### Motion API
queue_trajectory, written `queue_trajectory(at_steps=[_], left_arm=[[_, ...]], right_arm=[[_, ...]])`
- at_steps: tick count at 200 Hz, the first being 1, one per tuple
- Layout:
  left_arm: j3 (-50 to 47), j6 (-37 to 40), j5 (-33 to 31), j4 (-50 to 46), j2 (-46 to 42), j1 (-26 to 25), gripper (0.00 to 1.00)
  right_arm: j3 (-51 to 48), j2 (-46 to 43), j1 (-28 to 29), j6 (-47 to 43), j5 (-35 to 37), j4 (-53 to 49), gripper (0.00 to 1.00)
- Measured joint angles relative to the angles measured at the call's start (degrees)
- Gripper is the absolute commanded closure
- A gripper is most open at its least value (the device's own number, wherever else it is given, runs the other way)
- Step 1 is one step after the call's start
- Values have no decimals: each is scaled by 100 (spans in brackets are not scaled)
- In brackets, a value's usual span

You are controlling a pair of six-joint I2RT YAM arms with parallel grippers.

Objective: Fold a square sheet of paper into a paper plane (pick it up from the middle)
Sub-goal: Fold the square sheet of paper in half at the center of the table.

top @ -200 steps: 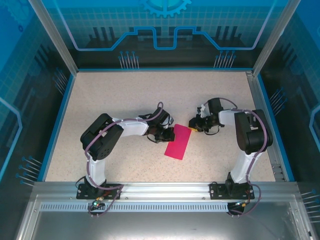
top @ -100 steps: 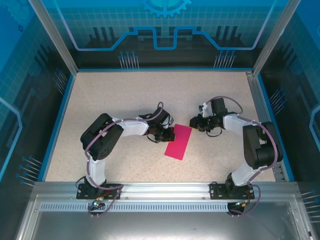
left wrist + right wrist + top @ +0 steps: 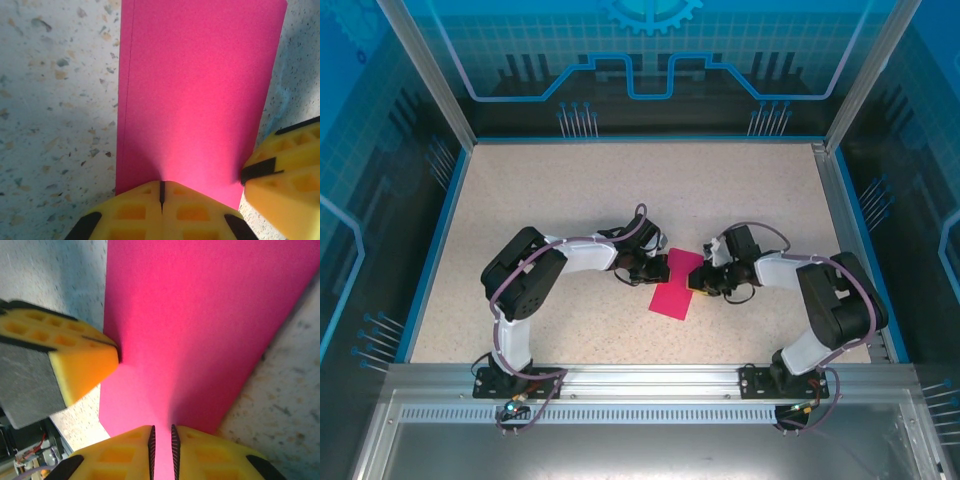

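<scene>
The sheet of paper [image 3: 670, 296] lies on the speckled counter [image 3: 570, 190] just right of the frame's centre in the top view. It is a narrow magenta rectangle folded double, its long axis running from upper right to lower left. The two arms reach in towards its upper end from opposite sides.

The left gripper [image 3: 660, 268] meets the paper's upper left edge. In the left wrist view its yellow fingers are pressed together at the bottom of the frame, with only a thin seam between them [image 3: 161, 186]. Their tips press down on the paper near its edge. A doubled edge shows as a fine line down the paper's left side. At lower right of that view a yellow finger [image 3: 282, 180] of the other arm touches the paper's right edge.

The right gripper [image 3: 696, 283] sits over the paper's upper right edge. In the right wrist view its fingers [image 3: 162, 435] stand at the bottom of the frame, almost together, with a sliver of pink showing between them. The paper [image 3: 200, 315] spreads up and away from them. At left a yellow finger [image 3: 80, 357] of the left gripper has its tip on the paper's left edge.
</scene>
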Motion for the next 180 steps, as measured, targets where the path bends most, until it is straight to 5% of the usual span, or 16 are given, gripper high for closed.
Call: queue_trajectory(at_steps=[90, 180], left_arm=[[-13, 0, 0, 13, -4, 0, 100], [-44, 0, 2, 61, -13, 0, 100]], right_arm=[[-90, 13, 195, 70, 33, 127, 81], [-363, -782, 1005, 367, 245, 103, 78]])
